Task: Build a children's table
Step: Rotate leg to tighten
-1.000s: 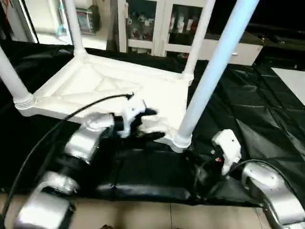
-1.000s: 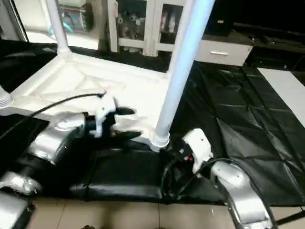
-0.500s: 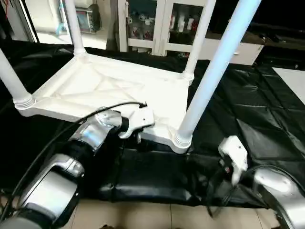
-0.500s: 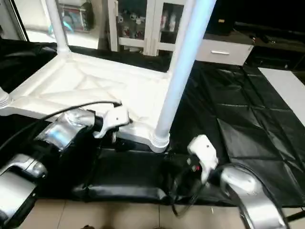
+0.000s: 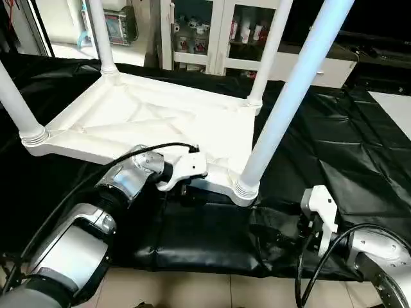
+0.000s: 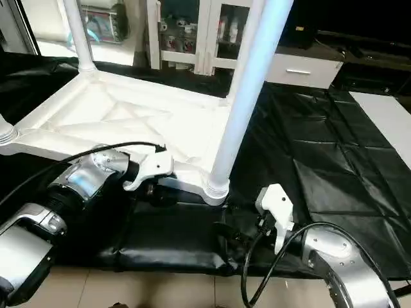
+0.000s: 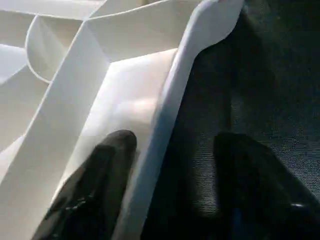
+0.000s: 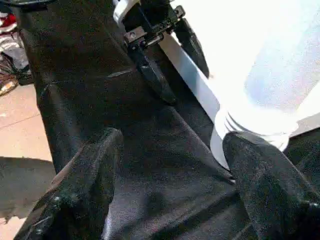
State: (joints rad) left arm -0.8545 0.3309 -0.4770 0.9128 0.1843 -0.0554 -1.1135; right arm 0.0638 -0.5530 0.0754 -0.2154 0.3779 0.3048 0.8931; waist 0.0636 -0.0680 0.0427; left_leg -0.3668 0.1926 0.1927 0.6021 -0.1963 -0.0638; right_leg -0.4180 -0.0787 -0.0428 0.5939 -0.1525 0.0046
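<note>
1. White plastic rectangular table top (image 5: 154, 122) lay ribbed side up on black sheeting (image 5: 359, 147), four white tapered tube legs (image 5: 289, 96) socketed.
2. Left gripper (image 7: 165, 165) straddled its near rim, fingers unclenched; a one-sided lift might tip it.
3. Right gripper (image 8: 170, 190) gaped, grasping nothing.

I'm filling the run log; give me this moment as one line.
table: upside down, four legs in | left gripper: fingers astride near rim | right gripper: open, empty, facing near-right leg

Black mat (image 5: 359, 154) on work table above tile floor (image 5: 192, 292), glass-door cabinet (image 5: 212, 32) behind
</note>
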